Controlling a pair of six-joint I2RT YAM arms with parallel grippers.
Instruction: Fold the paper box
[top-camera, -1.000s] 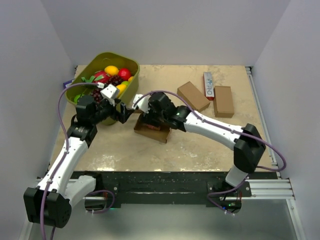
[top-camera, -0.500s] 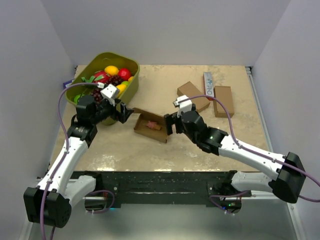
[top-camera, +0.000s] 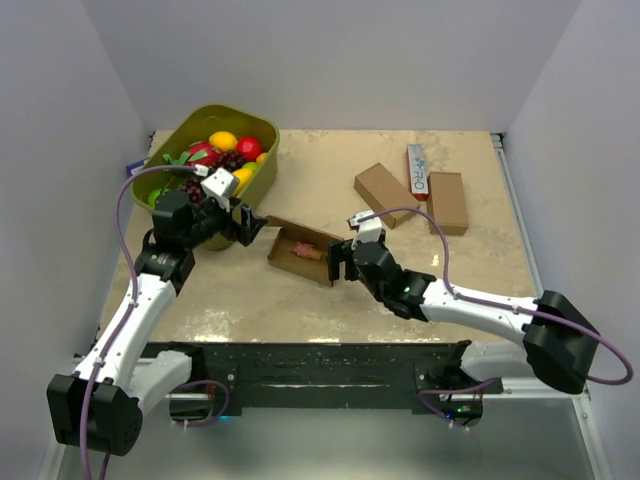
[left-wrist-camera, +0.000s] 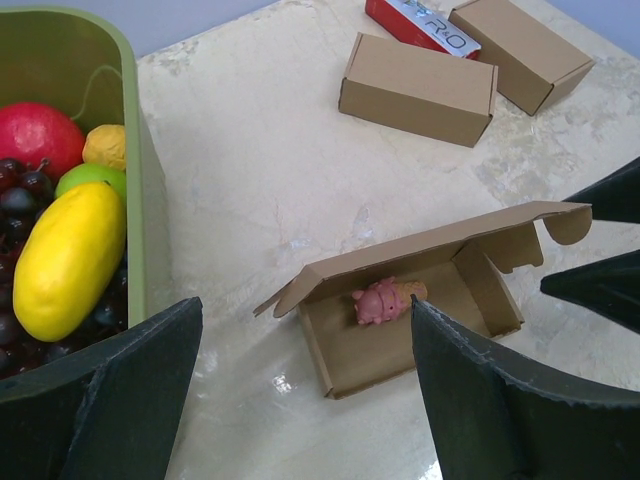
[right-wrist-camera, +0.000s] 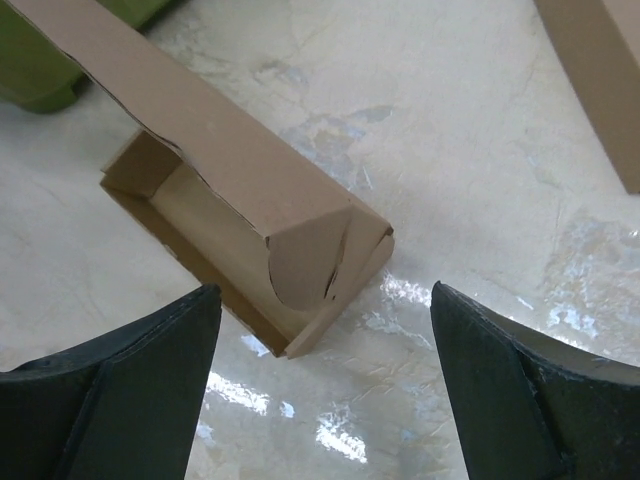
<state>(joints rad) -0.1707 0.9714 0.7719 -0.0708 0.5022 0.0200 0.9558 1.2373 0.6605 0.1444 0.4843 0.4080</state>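
The paper box lies mid-table, a shallow brown cardboard tray with its hinged lid half raised and leaning over the back. A small pink toy rests inside it. In the left wrist view the box shows its open front and a curled lid flap at the right end. In the right wrist view the box shows that end, the rounded flap hanging over the opening. My left gripper stands open just left of the box. My right gripper stands open just off its right end. Neither holds anything.
A green tub of toy fruit stands at the back left, close behind my left gripper. Two closed brown boxes and a white-and-red carton lie at the back right.
My right arm has drawn back off the box toward the near right, and its gripper now points at the box's end. The lid stays half raised. The left arm has not moved.
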